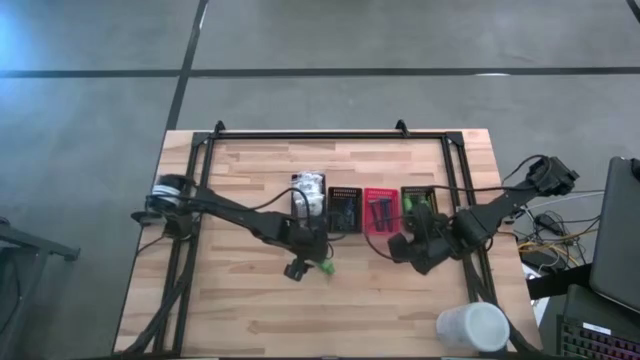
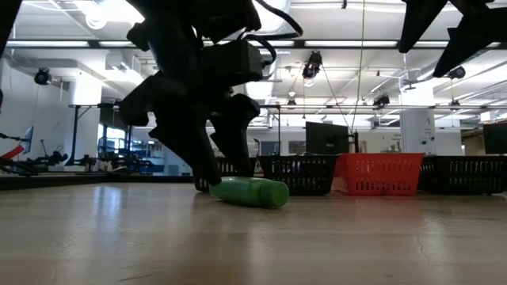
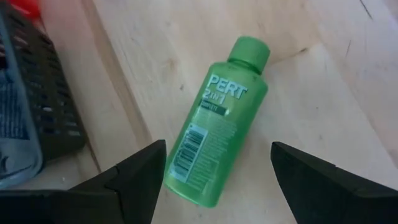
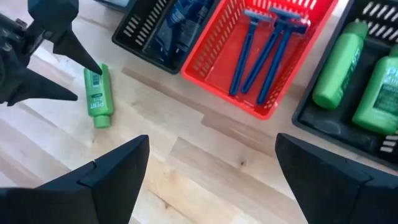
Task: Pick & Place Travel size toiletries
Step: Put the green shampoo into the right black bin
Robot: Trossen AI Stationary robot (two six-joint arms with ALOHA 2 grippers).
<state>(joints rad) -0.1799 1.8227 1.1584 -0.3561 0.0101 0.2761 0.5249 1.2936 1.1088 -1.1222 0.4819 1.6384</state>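
A bright green travel bottle (image 3: 214, 134) lies on its side on the bare wood, also seen in the high view (image 1: 325, 268) and low view (image 2: 250, 192). My left gripper (image 3: 217, 144) is open and down at the table, with one finger on either side of the bottle's bottom end; I see no touch. My right gripper (image 4: 212, 138) is open and hovers over bare wood on the near side of the red bin (image 4: 273, 62), which holds blue razors (image 4: 264, 46). Two more green bottles (image 4: 357, 68) lie in the black bin next to it.
A row of small bins runs across the table's middle: one with white packets (image 1: 309, 188), a black one (image 1: 345, 211), the red one (image 1: 380, 213) and a black one with green bottles (image 1: 418, 200). A large white cup (image 1: 472, 327) stands near the right front corner.
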